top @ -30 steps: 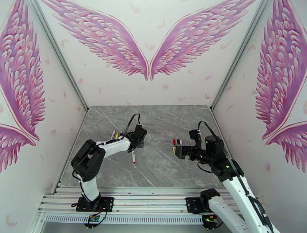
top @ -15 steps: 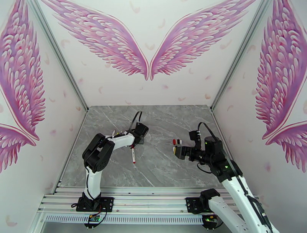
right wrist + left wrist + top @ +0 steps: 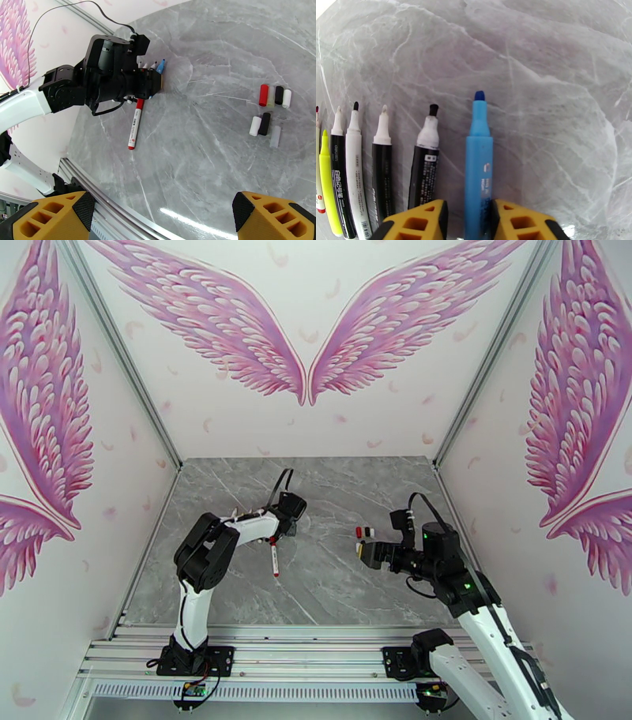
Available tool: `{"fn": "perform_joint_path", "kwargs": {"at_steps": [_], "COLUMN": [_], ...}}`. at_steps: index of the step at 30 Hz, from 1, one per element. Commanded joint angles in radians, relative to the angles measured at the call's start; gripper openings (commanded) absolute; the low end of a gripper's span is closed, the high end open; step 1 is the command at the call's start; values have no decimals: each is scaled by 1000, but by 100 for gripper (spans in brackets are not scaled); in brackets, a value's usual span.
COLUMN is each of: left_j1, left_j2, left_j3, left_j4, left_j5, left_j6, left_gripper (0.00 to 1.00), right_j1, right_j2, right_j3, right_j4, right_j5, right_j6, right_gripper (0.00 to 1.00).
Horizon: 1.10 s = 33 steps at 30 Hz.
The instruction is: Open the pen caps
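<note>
The grey marble table (image 3: 340,587) is taking up the lower middle of the top view, with the two arms reaching across it from the bottom edge. The left arm (image 3: 237,530) is bending toward the centre left of the slab, and the right arm (image 3: 442,556) is stretching in from the lower right.

The left gripper (image 3: 469,215) is sitting low over a row of pens in its own camera, its yellow fingers (image 3: 420,221) showing at the bottom of the frame. A blue pen (image 3: 478,165) is lying between them. The right-hand finger is sitting against the barrel while a narrow gap is showing on the other side, so the jaws are standing slightly apart rather than clamped.

The right gripper (image 3: 162,217) is hanging above the table with its fingers spread wide at the two bottom corners of its camera – nothing is lying between them.

To the left of the blue pen, four more pens are lying side by side with bare tips pointing up the frame: a black one with a white collar (image 3: 426,169), another black one (image 3: 382,173), a white one (image 3: 355,173) and a slim black one (image 3: 339,177). A yellow highlighter (image 3: 328,185) is lying near the left edge.

A white pen with red ends (image 3: 134,128) is lying alone, just below the left gripper in the right wrist camera.

The pen caps (image 3: 268,112) are lying loose at the right of that frame, well apart from the pens – a red, a pale, a black and a white cap in one row, then a white, a black and a clear one below.
</note>
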Motion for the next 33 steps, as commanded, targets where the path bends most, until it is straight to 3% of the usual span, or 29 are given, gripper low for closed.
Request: {"fn": "perform_joint_path", "kwargs": {"at_steps": [1,11,19,24,33], "left_j1": [-7,-96,-149,-146,-76], "left_j2": [-56,-337,-505,-523,-469], "left_j3": [8,-203,-369,-426,-442], "left_j4": [-28,-27,-124,-121,-42], "left_j5": [9,2,13,36,178], "left_j6": [-10,-133,-393,-462,-405], "left_gripper": [37,40,42,41,38], "right_j1": [6,6,6,6,7], "right_j2": [-12,-7,-5,-3,-20], "right_j3": [-17,-74,-86,-87,-90], "right_j4": [6,61,71,71,62], "right_j5": [2,-70,-87,-92,-103], "right_j6": [13,11,18,16,15], "right_gripper": [99,99,99,99,99]}}
